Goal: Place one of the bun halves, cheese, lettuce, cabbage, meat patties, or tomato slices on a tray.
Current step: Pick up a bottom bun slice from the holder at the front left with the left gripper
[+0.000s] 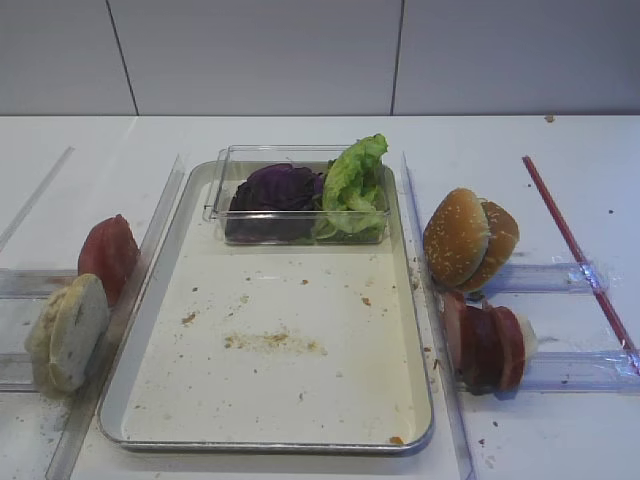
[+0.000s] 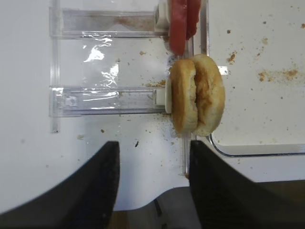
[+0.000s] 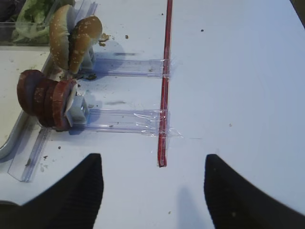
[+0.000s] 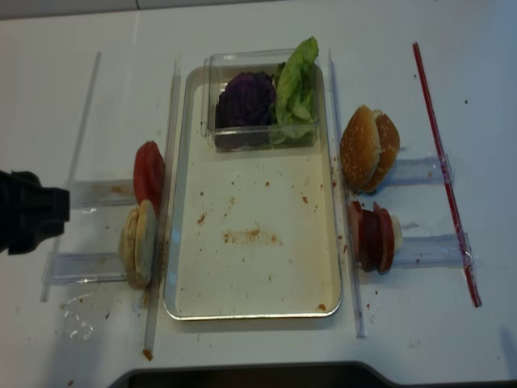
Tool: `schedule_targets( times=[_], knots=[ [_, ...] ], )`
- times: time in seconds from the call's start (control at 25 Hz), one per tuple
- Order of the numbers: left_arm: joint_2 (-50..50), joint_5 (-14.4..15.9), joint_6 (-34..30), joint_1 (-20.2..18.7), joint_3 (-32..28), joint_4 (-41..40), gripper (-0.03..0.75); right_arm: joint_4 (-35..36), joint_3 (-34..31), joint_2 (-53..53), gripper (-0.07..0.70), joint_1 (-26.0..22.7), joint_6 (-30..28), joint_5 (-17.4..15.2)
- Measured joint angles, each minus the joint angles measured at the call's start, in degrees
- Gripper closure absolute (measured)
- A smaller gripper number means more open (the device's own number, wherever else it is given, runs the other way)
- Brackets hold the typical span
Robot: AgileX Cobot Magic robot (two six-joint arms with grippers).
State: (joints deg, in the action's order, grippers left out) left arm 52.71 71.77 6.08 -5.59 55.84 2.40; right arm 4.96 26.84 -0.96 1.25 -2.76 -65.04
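Left of the tray [image 1: 418,415] | bun halves [image 2: 196,94] stood on edge, faces toward tray | left pincer [image 2: 153,177] open, empty, directly before them, nearer arm | right pincer [image 3: 153,188] open, empty, far side.

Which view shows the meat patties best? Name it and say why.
The right wrist view: the meat patties stand close and sharp, stacked on edge against their clear holder. Both exterior high views show them smaller, right of the tray. The left wrist view misses them.
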Motion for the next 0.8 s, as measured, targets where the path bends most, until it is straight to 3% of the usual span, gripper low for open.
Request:
schedule_targets(
  times=[0.4,0.8],
  knots=[
    [6.1,-0.1,-0.8,-0.4,0.1,6.3,0.384,0.0,0.0,0.0,0.134,0.0,0.0,0.0],
    [14.8,-0.4,3.9,-11.9,1.4,5.0,0.384,0.0,0.0,0.0,0.134,0.0,0.0,0.0]
  ],
)
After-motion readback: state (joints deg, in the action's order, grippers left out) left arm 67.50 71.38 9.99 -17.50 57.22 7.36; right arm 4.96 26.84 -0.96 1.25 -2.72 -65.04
